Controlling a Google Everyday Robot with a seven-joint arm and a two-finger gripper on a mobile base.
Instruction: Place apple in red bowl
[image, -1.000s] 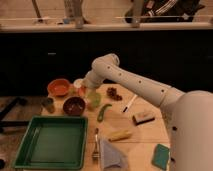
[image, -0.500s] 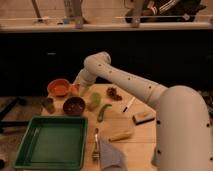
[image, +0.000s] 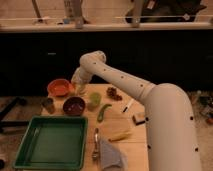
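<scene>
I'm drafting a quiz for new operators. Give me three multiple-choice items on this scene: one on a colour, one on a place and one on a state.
1. What colour is the tray?
A blue
B green
C white

2. Where is the gripper?
A over the tray
B beside the red bowl
C at the near edge

3. What state is the tray in?
A empty
B stacked with bowls
C upside down

Answers:
1 B: its rim and floor are plainly green.
2 B: the gripper hangs next to the red bowl, far from the tray.
3 A: its floor shows bare, open side up.
</scene>
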